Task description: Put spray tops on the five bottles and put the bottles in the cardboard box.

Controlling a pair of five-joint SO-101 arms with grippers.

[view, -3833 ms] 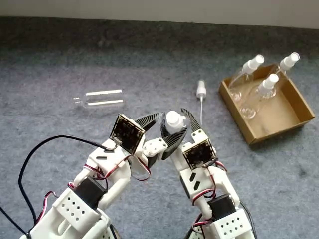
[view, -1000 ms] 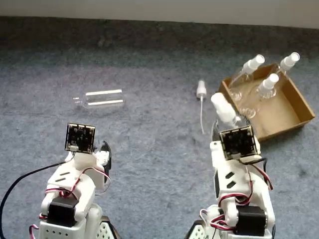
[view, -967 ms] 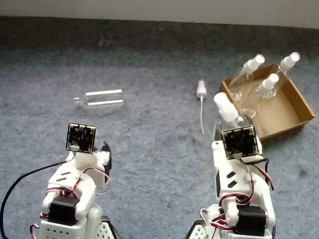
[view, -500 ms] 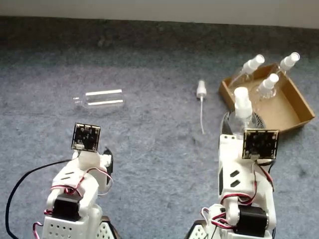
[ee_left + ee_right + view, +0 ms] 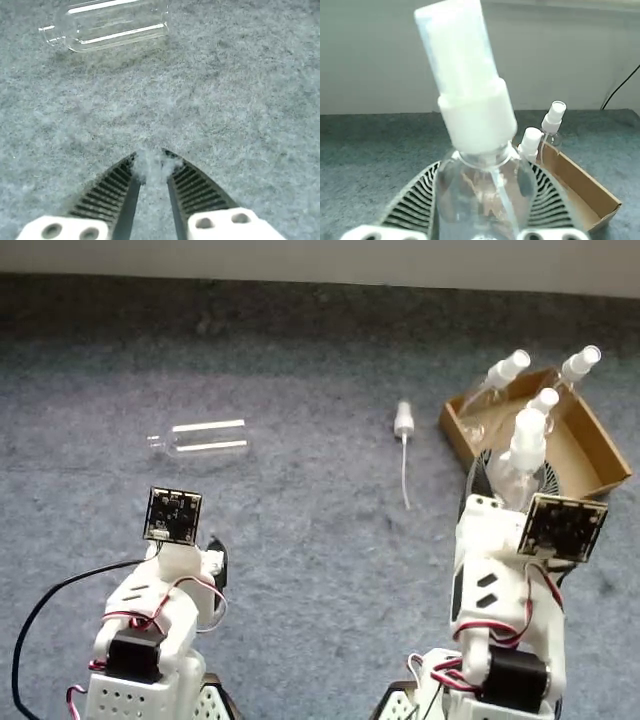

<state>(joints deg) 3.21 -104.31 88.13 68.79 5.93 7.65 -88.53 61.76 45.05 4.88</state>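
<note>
Now we see the right arm (image 5: 505,570) standing high at the near edge of the box (image 5: 580,460), right jaws clenched on a clear, white-topped bottle (image 5: 485,190) that tilts. Our left arm (image 5: 150,610) hangs low over the grey surface (image 5: 300,360), left jaws slightly parted and empty. An uncapped bottle (image 5: 205,436) and a spray top (image 5: 403,420) lie well apart.

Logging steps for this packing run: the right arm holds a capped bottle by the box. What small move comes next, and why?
Probably ease the right gripper farther over the cardboard box and lower: its capped bottle hangs above the near edge, with bare floor beyond.
</note>
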